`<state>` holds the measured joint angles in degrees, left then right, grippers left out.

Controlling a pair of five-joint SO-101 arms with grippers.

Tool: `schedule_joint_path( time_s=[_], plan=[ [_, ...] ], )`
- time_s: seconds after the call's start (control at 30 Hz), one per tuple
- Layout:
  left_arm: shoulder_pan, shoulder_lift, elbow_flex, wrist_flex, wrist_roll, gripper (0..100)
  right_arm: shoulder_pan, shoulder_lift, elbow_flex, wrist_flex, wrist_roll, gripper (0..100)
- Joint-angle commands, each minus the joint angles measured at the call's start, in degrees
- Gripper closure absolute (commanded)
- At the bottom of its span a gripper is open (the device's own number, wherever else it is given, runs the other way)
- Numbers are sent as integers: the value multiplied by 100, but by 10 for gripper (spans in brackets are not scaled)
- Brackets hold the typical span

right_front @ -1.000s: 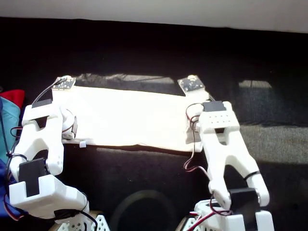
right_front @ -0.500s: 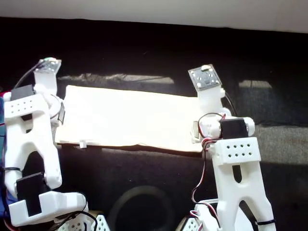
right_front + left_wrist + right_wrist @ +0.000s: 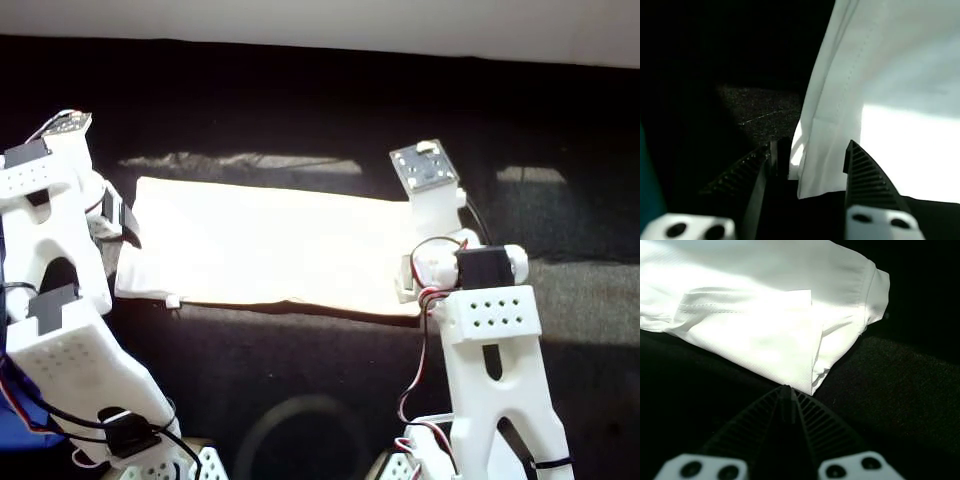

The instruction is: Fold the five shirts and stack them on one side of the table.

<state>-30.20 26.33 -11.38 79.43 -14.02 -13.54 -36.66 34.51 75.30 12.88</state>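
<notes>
A white shirt [image 3: 265, 245] lies folded into a long strip across the middle of the black table [image 3: 300, 110]. My left gripper [image 3: 120, 235] stands at the strip's left end. In the left wrist view this left gripper [image 3: 807, 167] is open, and the white shirt [image 3: 880, 100] has its end corner hanging between the two fingers [image 3: 865, 180]. My right gripper [image 3: 408, 288] is at the strip's right near corner. There the right gripper [image 3: 785, 391] is shut on nothing, its tip just short of the white shirt [image 3: 755, 315] at its edge.
Blue cloth [image 3: 10, 400] shows at the left edge behind the left arm, and teal cloth [image 3: 647, 190] shows in the left wrist view. A dark round shape [image 3: 290, 430] lies near the front between the arm bases. Bare black table stretches behind and right of the shirt.
Both grippers have stayed near the shirt's ends. The left arm swung out to the left end; the right arm rose at the near right corner, then stayed still.
</notes>
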Motion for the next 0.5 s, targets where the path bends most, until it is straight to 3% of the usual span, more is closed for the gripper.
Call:
schedule_joint_path(
  time_s=[0.0, 0.2, 0.47],
  plan=[
    [75, 444, -919, 316, 44, 776, 40, -119, -4, 40, 0, 989],
    [251, 1147, -1648, 563, 44, 776, 31, -110, -4, 40, -18, 989],
    [637, 1824, -1719, 563, 26, 776, 31, -154, -31, 40, -18, 989]
  ],
)
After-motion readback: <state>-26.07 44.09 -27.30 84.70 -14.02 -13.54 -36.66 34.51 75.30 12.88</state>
